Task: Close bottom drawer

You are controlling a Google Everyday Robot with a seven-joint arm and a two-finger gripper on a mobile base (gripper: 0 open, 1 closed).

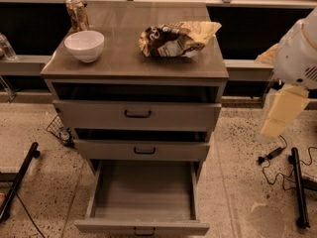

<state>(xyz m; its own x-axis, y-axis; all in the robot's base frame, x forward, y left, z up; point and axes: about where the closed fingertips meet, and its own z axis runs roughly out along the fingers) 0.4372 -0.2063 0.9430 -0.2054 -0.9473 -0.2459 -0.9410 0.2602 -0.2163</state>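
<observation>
Jaws: fully open. The white-and-cream gripper hangs at the view's right edge, off the right flank of the grey-brown wood-grain three-drawer cabinet, approx level w/ the upper two drawers, touching nothing. The shallow-fronted bottom drawer is pulled far out toward the camera, its front panel at the view's bottom edge. So the target lies down & left of the gripper, well apart. The panel's long axis runs left-right; closing travel runs straight back into the cabinet. A small black bar handle sits mid-panel, partly cut off. Likely need: drop, swing left to get in front of the panel, then push.
</observation>
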